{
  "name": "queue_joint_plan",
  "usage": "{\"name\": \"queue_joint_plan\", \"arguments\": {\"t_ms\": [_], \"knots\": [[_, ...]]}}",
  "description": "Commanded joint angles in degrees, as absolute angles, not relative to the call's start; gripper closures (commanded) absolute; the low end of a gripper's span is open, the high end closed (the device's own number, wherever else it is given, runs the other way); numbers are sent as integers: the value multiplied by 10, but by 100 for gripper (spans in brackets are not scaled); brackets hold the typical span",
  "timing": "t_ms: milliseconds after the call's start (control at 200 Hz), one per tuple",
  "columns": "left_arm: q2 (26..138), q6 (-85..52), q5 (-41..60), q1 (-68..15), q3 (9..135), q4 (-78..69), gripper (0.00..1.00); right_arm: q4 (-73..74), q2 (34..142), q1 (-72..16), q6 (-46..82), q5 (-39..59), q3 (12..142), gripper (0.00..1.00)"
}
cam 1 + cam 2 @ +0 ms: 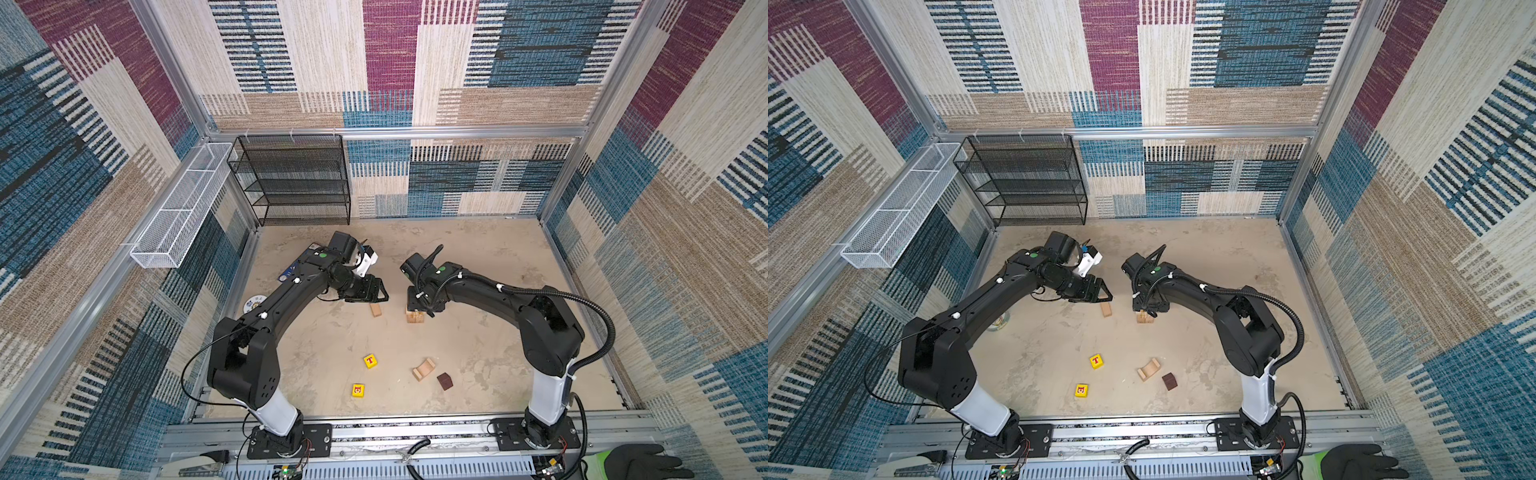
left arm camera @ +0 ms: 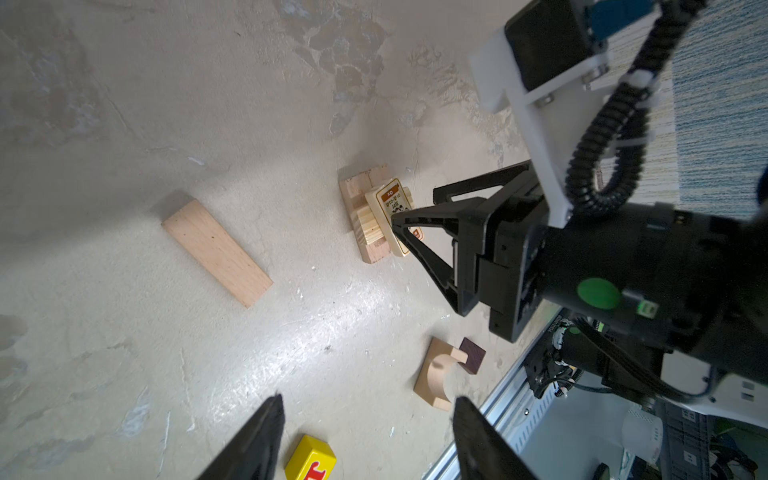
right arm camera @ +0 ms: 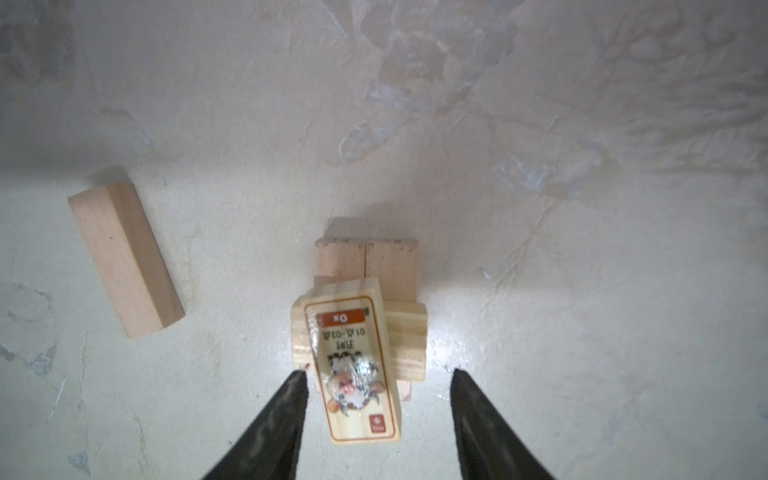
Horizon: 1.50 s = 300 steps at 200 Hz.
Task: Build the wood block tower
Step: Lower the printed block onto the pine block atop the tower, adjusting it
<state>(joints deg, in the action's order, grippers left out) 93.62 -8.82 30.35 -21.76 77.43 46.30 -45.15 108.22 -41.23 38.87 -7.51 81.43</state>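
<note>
Right gripper (image 3: 379, 374), jaws open astride the printed block (image 3: 353, 374) atop the tower (image 3: 390, 266): best withdrawn straight upward, as one fingertip (image 3: 291, 399) lies just beside the block.

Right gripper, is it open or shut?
The right gripper is open: its fingertips stand apart beside the picture block, table showing between one fingertip and the block.

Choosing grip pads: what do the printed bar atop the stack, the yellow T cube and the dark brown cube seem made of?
Pale printed rectangular bar: bare light wood, grain lines showing, under a glossy, glaring label. Yellow cube with red T: probably painted wood, smooth, opaque; no grain visible. Dark brown cube: perhaps stained wood, matte; too small to tell.
</note>
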Motion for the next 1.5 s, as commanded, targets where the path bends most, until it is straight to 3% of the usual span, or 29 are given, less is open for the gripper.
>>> {"name": "queue_joint_plan", "arguments": {"t_ms": [0, 190, 566, 1498], "knots": [[932, -84, 303, -217, 773, 466, 31, -449, 1065, -414, 370, -73, 801, 46], [932, -85, 302, -217, 774, 466, 31, -455, 1065, -415, 348, -63, 798, 53], [936, -84, 301, -216, 773, 467, 31, -455, 1087, -414, 312, -60, 833, 52], [932, -85, 303, -216, 773, 467, 31, -474, 1134, -416, 345, -75, 870, 60]]}}
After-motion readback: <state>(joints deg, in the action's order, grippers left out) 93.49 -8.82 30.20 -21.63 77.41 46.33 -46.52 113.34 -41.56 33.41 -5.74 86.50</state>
